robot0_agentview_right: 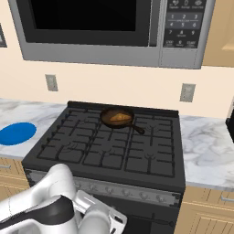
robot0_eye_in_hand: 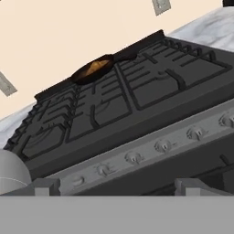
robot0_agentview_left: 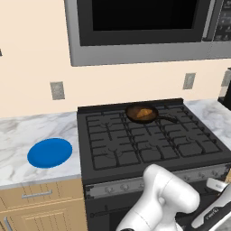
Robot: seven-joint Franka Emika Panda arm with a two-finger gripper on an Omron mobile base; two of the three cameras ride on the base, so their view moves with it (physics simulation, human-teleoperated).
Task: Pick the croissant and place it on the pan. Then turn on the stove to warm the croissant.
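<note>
Croissant: the croissant [robot0_agentview_left: 143, 113] lies inside the pan [robot0_agentview_left: 135, 116], golden-brown against the dark bottom.
Pan: on the stove [robot0_agentview_left: 149, 149], at the middle of its rear edge, thin handle pointing toward the right side.
Stove knobs: a row of small knobs [robot0_eye_in_hand: 162, 146] along the silver front strip, seen close in the hand view.
Gripper: the gripper [robot0_eye_in_hand: 116, 187] is low before the stove's front edge, jaws spread wide, nothing between them.
Blue plate: blue plate [robot0_agentview_left: 49, 153] on the marble counter [robot0_agentview_left: 27, 131] left of the stove, near its front edge.
Microwave: steel microwave [robot0_agentview_right: 100, 32] on the wall above the stove.
</note>
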